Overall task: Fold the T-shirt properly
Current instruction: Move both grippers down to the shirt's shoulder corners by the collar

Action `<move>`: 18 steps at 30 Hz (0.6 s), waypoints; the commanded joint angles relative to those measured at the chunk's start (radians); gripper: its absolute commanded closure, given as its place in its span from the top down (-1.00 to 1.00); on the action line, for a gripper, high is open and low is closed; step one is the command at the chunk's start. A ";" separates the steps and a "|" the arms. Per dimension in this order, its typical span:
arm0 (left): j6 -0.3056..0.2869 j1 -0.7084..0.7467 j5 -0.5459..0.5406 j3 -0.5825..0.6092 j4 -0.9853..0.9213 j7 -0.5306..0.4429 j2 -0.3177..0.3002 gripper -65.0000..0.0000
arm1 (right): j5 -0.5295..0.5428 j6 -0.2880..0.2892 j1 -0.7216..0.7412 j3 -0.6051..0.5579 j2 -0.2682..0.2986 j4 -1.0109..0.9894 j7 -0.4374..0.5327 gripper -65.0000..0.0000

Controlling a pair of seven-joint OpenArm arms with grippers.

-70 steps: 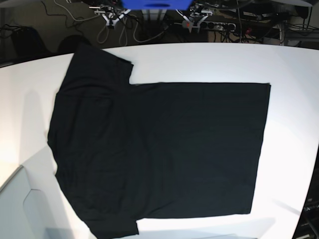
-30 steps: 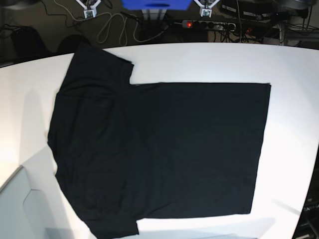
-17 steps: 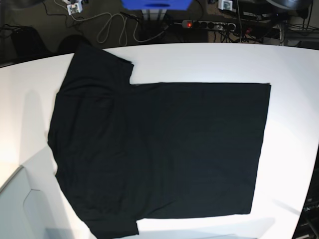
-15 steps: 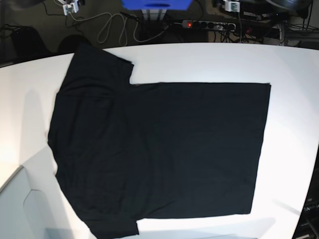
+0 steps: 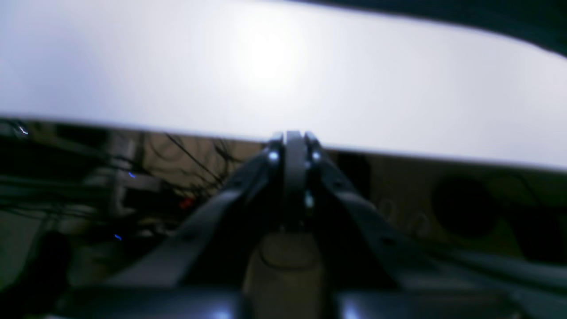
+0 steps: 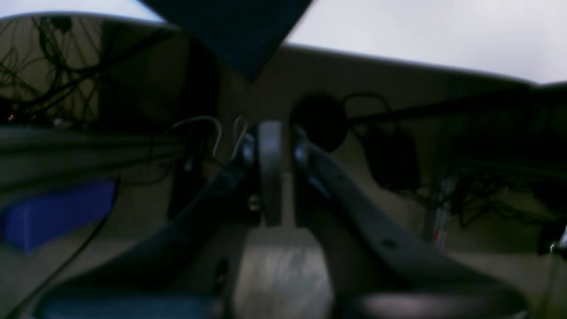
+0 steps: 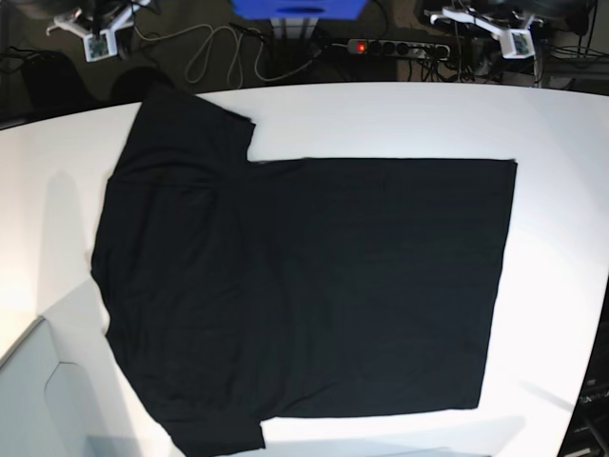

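Lay flat on the desk (image 7: 400, 119) — T-shirt (image 7: 304, 286), plain black. Hovered off-edge, pressed together, empty — left fingers (image 5: 305, 144), right fingers (image 6: 270, 137).

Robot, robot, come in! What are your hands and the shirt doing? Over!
Left gripper shut, empty, off the table's far edge. Right gripper shut, empty, likewise. T-shirt flat, plain black side up, unfolded. Nothing on it.

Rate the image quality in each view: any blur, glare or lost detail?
Base view: sharp, but the T-shirt is a flat black shape with few folds readable, and the white table is bright. Left wrist view: blurred, with a glare patch on the table. Right wrist view: dim and soft throughout.
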 commanded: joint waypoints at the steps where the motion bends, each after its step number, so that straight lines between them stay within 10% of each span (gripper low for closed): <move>1: -0.002 -0.002 -0.006 -0.005 0.027 -0.015 -0.005 -0.77 | 0.001 0.000 -0.003 0.001 0.001 0.017 0.027 -0.66; 7: -0.002 -0.117 -0.002 -0.008 0.011 -0.015 -0.006 -0.11 | 0.003 0.004 0.054 -0.002 -0.027 0.017 0.027 -0.01; 18: -0.002 -0.382 -0.011 -0.073 -0.217 -0.015 0.001 0.07 | -0.002 0.004 0.081 -0.002 -0.021 0.016 0.027 0.03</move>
